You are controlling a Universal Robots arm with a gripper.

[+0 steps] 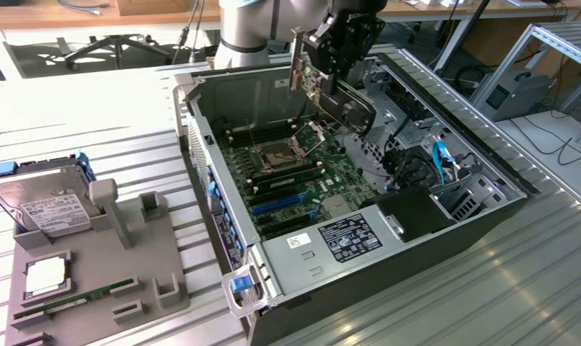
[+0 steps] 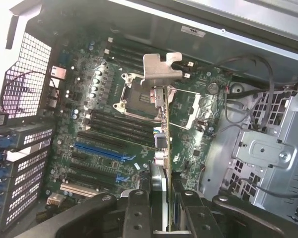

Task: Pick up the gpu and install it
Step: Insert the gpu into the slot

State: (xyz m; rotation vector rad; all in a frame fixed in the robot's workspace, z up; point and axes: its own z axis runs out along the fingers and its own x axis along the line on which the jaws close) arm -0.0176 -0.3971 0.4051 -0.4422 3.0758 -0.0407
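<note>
My gripper (image 1: 341, 37) is shut on the gpu (image 1: 347, 104) and holds it in the air over the open computer case (image 1: 300, 277). The card hangs on edge, with its black round fan facing the exterior camera and its silver bracket (image 1: 295, 61) upright at one end. In the wrist view the gripper (image 2: 164, 210) clamps the card between two black fingers (image 2: 138, 208), and the gpu (image 2: 163, 131) appears edge-on with the bracket (image 2: 162, 67) at its far end. Below it lies the green motherboard (image 2: 193, 144) with blue expansion slots (image 2: 102, 151) and the CPU socket (image 2: 139, 96).
Beside the case, on the exterior view's left, a grey fixture (image 1: 127, 288) carries a hard drive (image 1: 45, 205), a CPU chip (image 1: 45, 274) and a green RAM stick (image 1: 74, 297). Inside the case are a metal drive cage (image 2: 273, 148), cables (image 1: 440, 158) and the perforated rear wall (image 2: 25, 84).
</note>
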